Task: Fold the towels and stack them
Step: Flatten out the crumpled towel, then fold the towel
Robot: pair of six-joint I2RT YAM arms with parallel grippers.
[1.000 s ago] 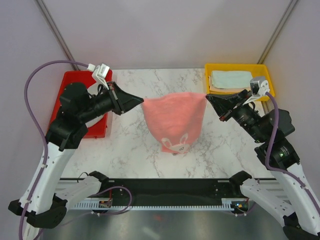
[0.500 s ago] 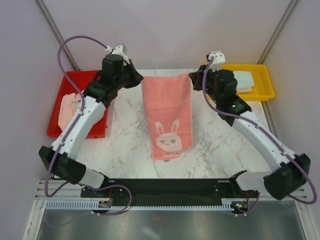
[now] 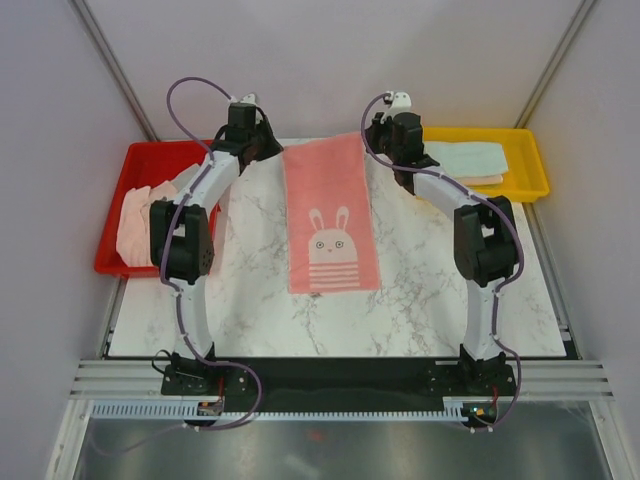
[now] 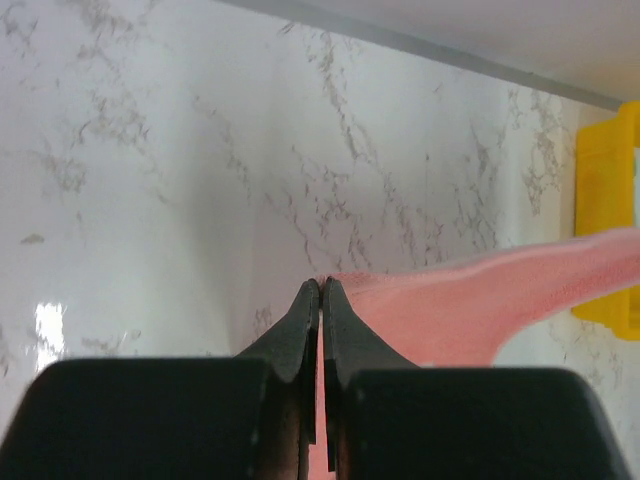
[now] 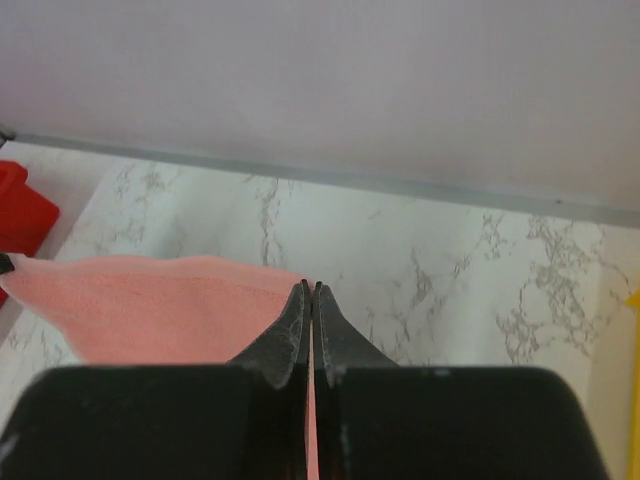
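Note:
A pink towel [image 3: 330,225] with a white rabbit print is stretched out over the marble table [image 3: 250,290], its far edge held up at the back. My left gripper [image 3: 281,152] is shut on the towel's far left corner [image 4: 345,285]. My right gripper [image 3: 365,140] is shut on its far right corner [image 5: 290,275]. The pink cloth runs right in the left wrist view [image 4: 480,310] and left in the right wrist view [image 5: 150,305]. A mint green towel [image 3: 462,158] lies folded on a peach one [image 3: 480,180] in the yellow tray. A cream and pink towel [image 3: 140,215] lies crumpled in the red tray.
The red tray [image 3: 150,155] stands at the left edge of the table, the yellow tray [image 3: 530,150] at the back right. Both arms reach far back, close to the rear wall [image 3: 320,70].
Both grippers have carried the towel's top edge back and closer together. The towel has gone from a bunched hanging shape to a long flat strip, its near end lying on the table.

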